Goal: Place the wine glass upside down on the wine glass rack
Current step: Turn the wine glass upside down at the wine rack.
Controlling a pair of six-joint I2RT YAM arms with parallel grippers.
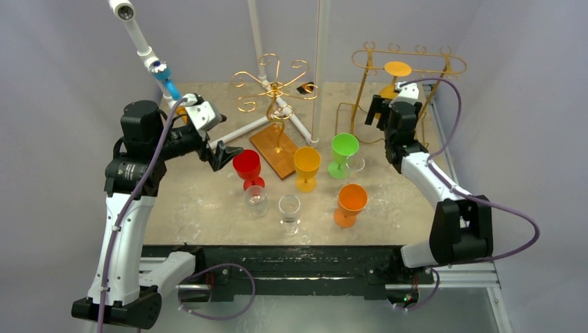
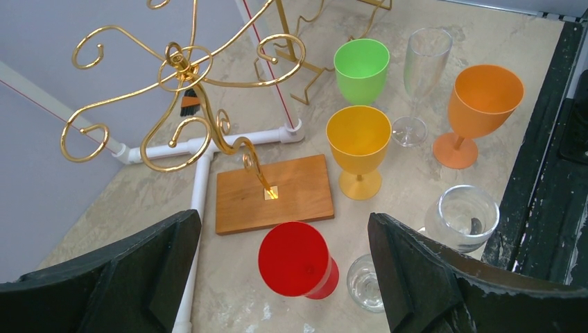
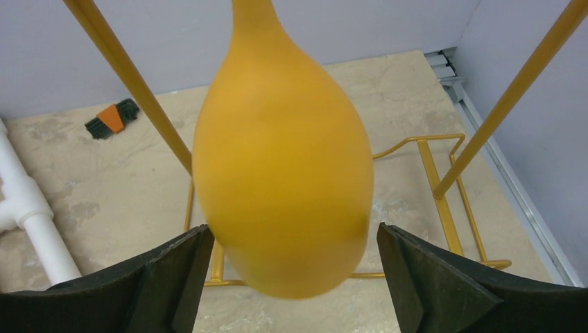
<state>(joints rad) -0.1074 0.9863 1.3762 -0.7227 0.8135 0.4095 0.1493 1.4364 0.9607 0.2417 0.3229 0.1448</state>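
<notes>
A: Wine glass rack point(image 1: 361, 94)?
B: Gold frame, far right of table point(image 1: 208, 208).
A: Right gripper point(image 3: 291, 231)?
B: Jaws spread, flanking the wine glass point(image 3: 284, 159).
A: Left gripper point(image 2: 284, 218)?
B: Jaws spread above red glass point(image 2: 295, 258), holding nothing.
A: Wine glass?
B: Yellow-orange, hanging upside down from the rack.

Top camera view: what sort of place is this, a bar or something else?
Probably a robotics lab test booth, not a bar: a left arm and right arm bolted at the table edge, plain grey walls close around, and a camera on a white pipe overhead.
</notes>
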